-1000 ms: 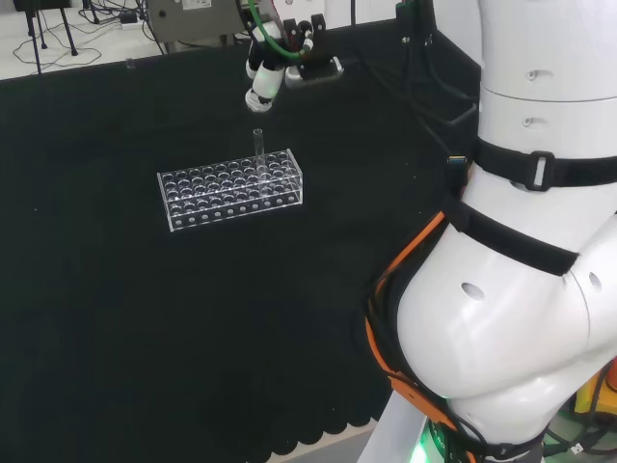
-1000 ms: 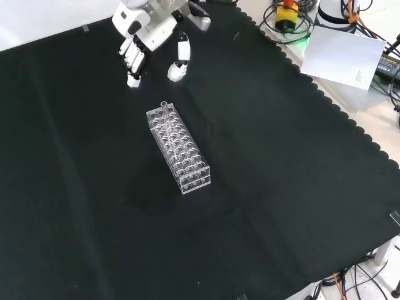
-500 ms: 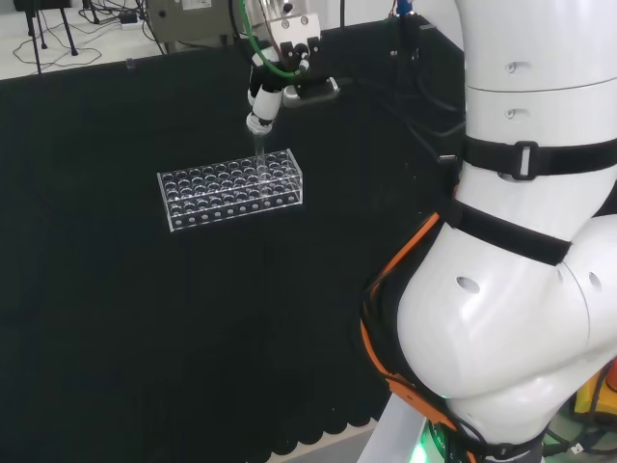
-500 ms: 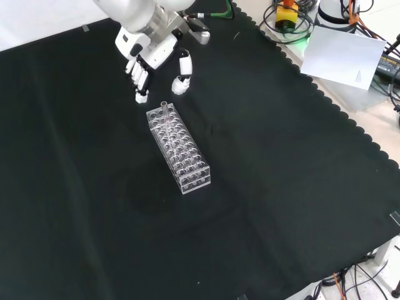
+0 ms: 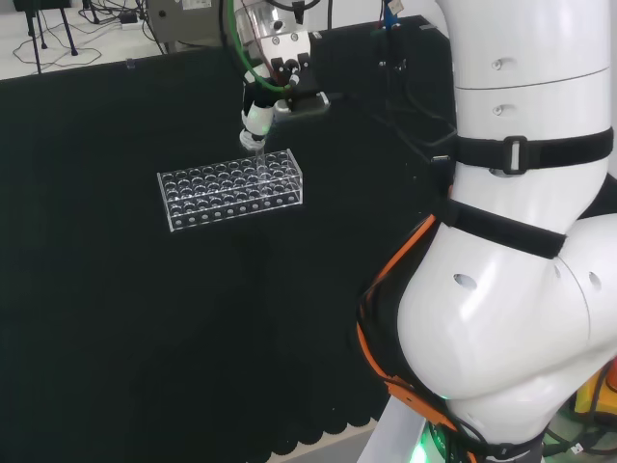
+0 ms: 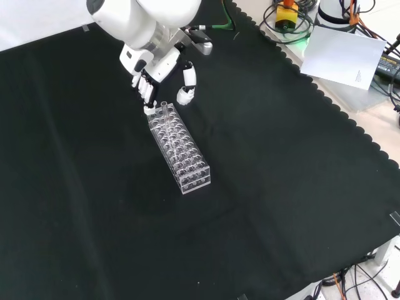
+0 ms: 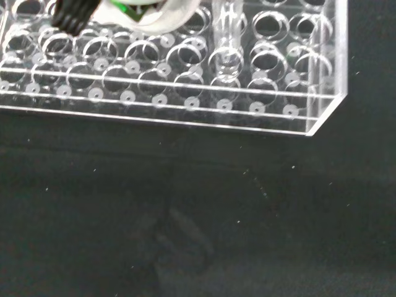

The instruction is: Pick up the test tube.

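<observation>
Black cloth (image 6: 281,187) is covering the whole bench, with a clear test tube rack (image 6: 179,150) sitting on it as a long block of round wells.

Diff vs the earlier frames: I'm coming down and in toward the rack. A second ago my hand (image 6: 159,72) was hanging well back from the rack's far end in the front view; now my fingers (image 6: 149,94) are reaching that end and my thumb (image 6: 186,84) is sitting just beside it on the other side. In the head view my fingertip was well above the tube before; now it's sitting right at the tube's top. Rack and tube aren't shifting between frames.

Test tube (image 6: 164,110) is standing upright in a well at the rack's far end in the front view, which is the right end near the back row in the head view (image 5: 258,154). In the wrist view the tube (image 7: 228,37) is rising out of a well near the rack's corner (image 7: 322,117).

Hand state: fingers and thumb are spread, straddling the tube with a gap between them, nothing pinched. I'm not holding anything. Can't tell whether a fingertip is actually touching the tube's rim.
</observation>
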